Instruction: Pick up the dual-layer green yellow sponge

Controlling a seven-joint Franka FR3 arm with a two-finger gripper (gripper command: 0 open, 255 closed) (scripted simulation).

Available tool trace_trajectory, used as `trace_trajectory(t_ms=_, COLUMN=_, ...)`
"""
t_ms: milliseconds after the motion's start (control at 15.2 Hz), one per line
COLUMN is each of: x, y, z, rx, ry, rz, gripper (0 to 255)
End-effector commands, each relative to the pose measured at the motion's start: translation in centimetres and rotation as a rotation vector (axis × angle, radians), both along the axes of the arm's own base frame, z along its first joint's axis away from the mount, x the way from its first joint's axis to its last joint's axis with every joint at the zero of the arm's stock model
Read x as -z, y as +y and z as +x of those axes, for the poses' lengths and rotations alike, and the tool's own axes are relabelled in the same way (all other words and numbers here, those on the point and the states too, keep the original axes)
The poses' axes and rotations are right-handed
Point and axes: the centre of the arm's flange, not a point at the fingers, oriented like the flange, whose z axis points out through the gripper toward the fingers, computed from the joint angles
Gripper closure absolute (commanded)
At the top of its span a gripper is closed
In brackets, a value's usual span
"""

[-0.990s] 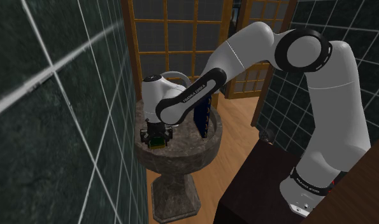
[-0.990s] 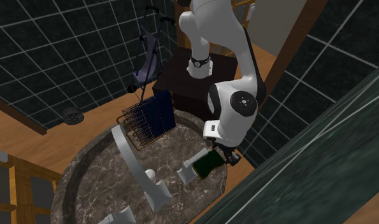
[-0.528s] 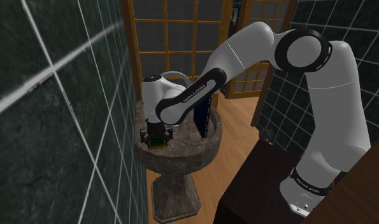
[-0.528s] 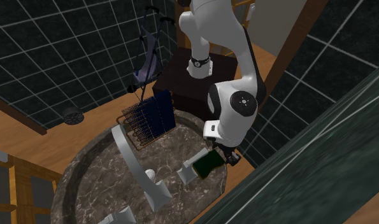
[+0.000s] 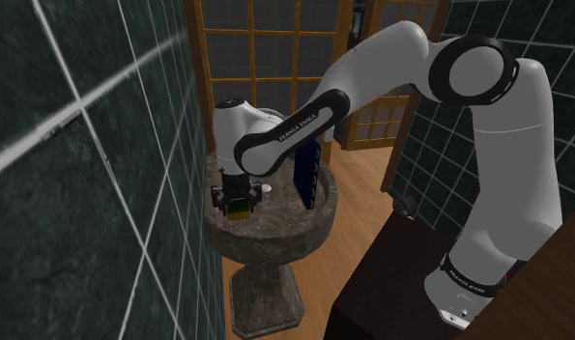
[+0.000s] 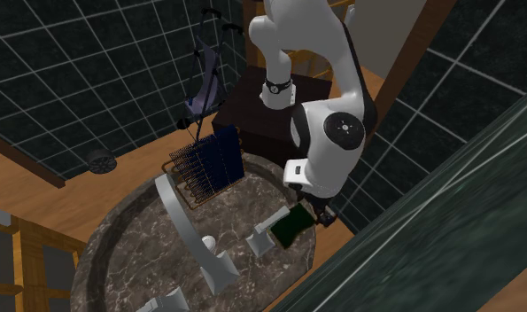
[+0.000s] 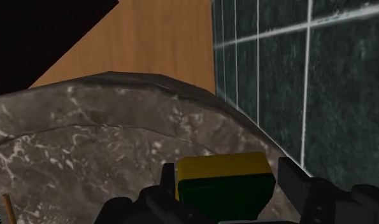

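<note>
Over the rim of the veined stone basin (image 7: 86,146), tool (image 7: 228,172) clamped on a blocky yellow-and-green sponge (image 7: 223,188).

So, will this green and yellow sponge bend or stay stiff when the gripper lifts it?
Probably soft: the sponge, a thick two-layer block, may squash a little in the gripper clasping it. Its flat sides should neither roll nor slip easily.

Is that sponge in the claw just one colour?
No, the sponge clasped in the claw has a yellow layer and a dark green layer.
</note>
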Motion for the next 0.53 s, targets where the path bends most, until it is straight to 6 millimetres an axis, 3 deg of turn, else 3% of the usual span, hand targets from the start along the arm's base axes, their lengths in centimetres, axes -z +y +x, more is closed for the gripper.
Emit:
trace_trajectory(t_ms=0, x=-1.1, y=0.0, z=0.0, rx=0.000, ry=0.000, rz=0.000, gripper=255)
trace_trajectory(t_ms=462, x=-4.4, y=0.0, z=0.0, rx=0.000, ry=0.000, rz=0.000, gripper=255)
